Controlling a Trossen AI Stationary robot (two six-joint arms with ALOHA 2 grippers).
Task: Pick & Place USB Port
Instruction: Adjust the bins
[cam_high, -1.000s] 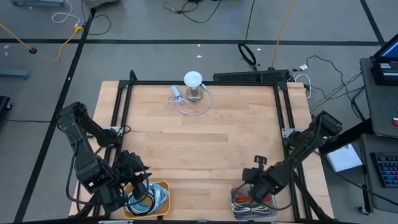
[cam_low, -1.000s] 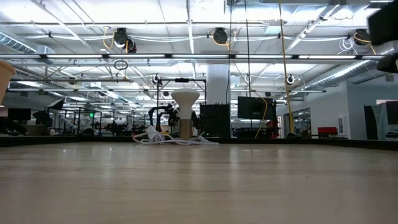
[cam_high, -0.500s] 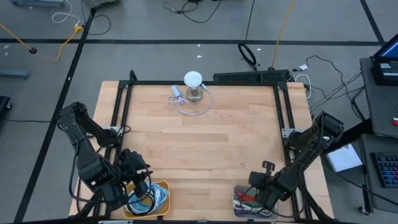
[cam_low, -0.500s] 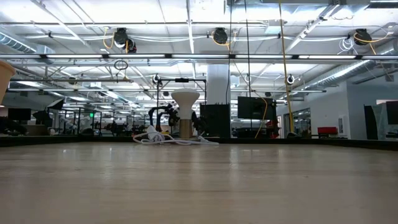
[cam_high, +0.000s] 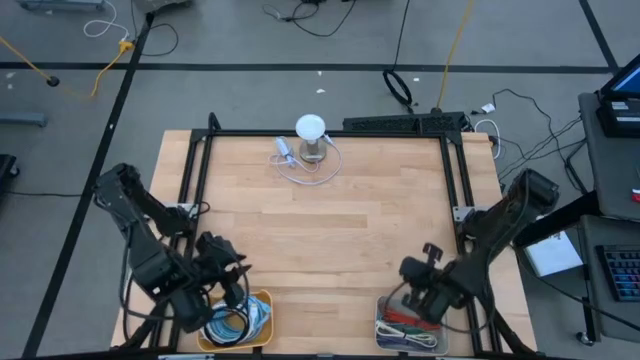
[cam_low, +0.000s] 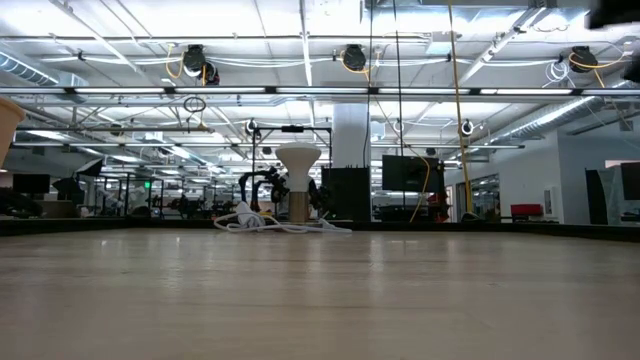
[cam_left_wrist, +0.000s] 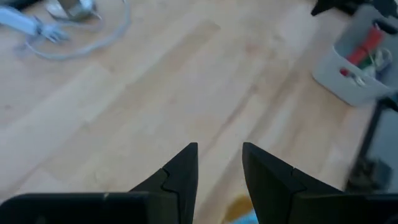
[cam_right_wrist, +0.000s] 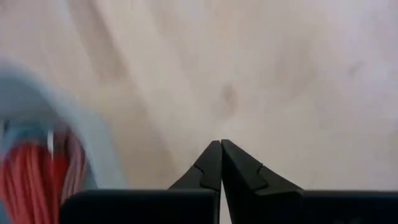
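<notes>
Left gripper (cam_left_wrist: 217, 158): held above the near left corner of the table (cam_high: 330, 215), just over the yellow bin (cam_high: 262, 305); its fingers are parted with a bare gap between them and nothing is pinched.
Right gripper (cam_right_wrist: 221, 155): held above the near right corner, over the edge of the grey bin (cam_high: 385, 322); its fingers are pressed together with nothing between them.
Yellow bin: filled with coiled blue and white cables, partly hidden under the left arm.
Grey bin: loaded with red and pale cables (cam_left_wrist: 367, 46).
USB port (cam_high: 285, 150): laid at the far middle of the table, just beside the white lamp (cam_high: 311, 130), well apart from both grippers; a pale, elongated body is seen, its long axis running roughly from the far edge toward the near edge; which end faces where cannot be told.
White cord (cam_high: 305, 172): looped on the wood beside the USB port and lamp base.
</notes>
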